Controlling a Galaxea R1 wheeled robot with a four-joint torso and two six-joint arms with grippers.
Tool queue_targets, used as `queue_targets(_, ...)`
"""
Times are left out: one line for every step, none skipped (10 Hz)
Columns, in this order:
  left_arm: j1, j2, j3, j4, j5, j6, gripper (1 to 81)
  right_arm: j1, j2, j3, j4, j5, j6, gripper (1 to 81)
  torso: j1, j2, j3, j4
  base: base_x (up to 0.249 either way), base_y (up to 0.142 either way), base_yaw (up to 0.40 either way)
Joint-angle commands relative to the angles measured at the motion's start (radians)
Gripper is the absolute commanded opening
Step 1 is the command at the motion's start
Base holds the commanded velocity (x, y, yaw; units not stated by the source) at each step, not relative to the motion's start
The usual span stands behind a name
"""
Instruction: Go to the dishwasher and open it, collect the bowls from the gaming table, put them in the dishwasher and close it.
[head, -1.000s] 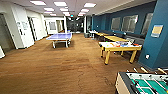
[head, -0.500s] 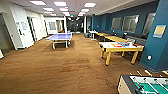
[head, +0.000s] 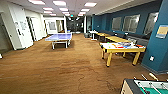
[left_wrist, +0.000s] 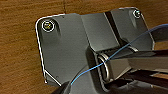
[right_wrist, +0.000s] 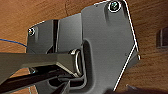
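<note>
- The gaming table (head: 123, 48), white-topped with yellow legs, stands at about two o'clock on the brown floor (head: 62, 70), against the dark blue wall (head: 160, 47).
- Colourful items lie on its top; too blurred to pick out bowls.
- A blue ping-pong table (head: 59, 37) sits at eleven o'clock.
- A foosball table (head: 146, 87) is at four o'clock.
- Whether either gripper is spread or closed, I cannot tell.

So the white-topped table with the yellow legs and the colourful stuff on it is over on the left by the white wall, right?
Not quite: the head view shows the white-topped table with yellow legs and colourful things on it on the right, beside the blue wall, not on the left.
</note>
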Motion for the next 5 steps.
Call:
queue_targets(-0.047,-0.008,0.003,0.008,0.051,0.001,81.1,0.044,-0.007,0.001,-0.005,-0.048,-0.002,81.1,0.0,0.0,0.0,0.0,0.171,0.0,0.0)
queue_targets(-0.045,-0.01,0.003,0.008,0.051,0.001,81.1,0.044,-0.007,0.001,-0.005,-0.048,-0.002,81.1,0.0,0.0,0.0,0.0,0.173,0.0,0.0)
queue_targets(-0.047,-0.008,0.003,0.008,0.051,0.001,81.1,0.044,-0.008,0.001,-0.005,-0.048,-0.002,81.1,0.0,0.0,0.0,0.0,0.175,0.0,0.0)
queue_targets(-0.045,-0.01,0.003,0.008,0.051,0.001,81.1,0.044,-0.007,0.001,-0.005,-0.048,-0.002,81.1,0.0,0.0,0.0,0.0,0.18,0.0,0.0)
queue_targets(-0.047,-0.01,0.003,0.008,0.052,0.001,81.1,0.044,-0.008,0.001,-0.005,-0.048,-0.002,81.1,0.0,0.0,0.0,0.0,0.183,0.0,0.0)
